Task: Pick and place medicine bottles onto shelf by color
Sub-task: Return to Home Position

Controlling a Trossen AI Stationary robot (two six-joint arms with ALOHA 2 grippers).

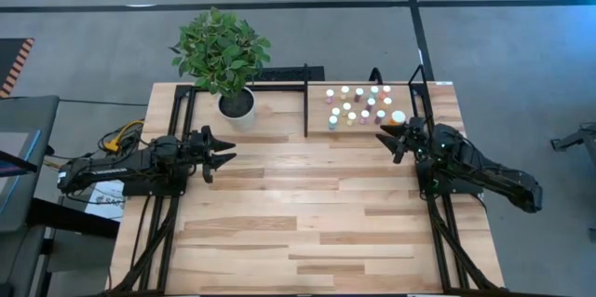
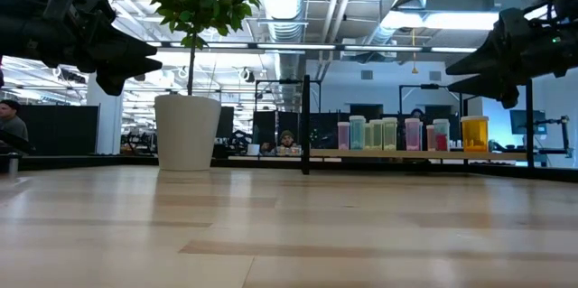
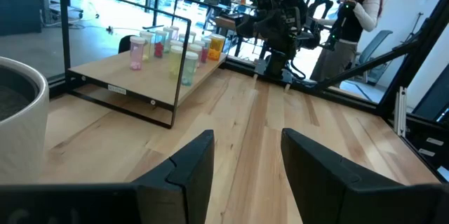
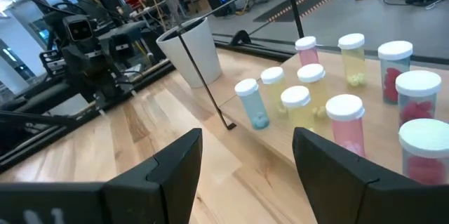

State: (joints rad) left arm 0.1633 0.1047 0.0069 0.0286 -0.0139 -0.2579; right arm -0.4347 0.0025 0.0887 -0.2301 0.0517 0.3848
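Several small white-capped medicine bottles [image 1: 358,106] with pink, greenish, blue and orange bodies stand upright on the light-wood shelf [image 1: 321,128] framed by black bars at the table's far right. They also show in the right wrist view [image 4: 330,104] and the low view [image 2: 406,133]. A larger orange bottle [image 1: 399,118] stands at the shelf's near right corner. My right gripper [image 1: 389,141] hovers open and empty just in front of the shelf. My left gripper [image 1: 223,155] hovers open and empty at the table's left side.
A white plant pot [image 1: 237,106] with a leafy green plant stands at the table's far edge, left of the shelf. The plank tabletop [image 1: 307,213] stretches between and in front of both arms. People show in the room beyond the table [image 3: 361,6].
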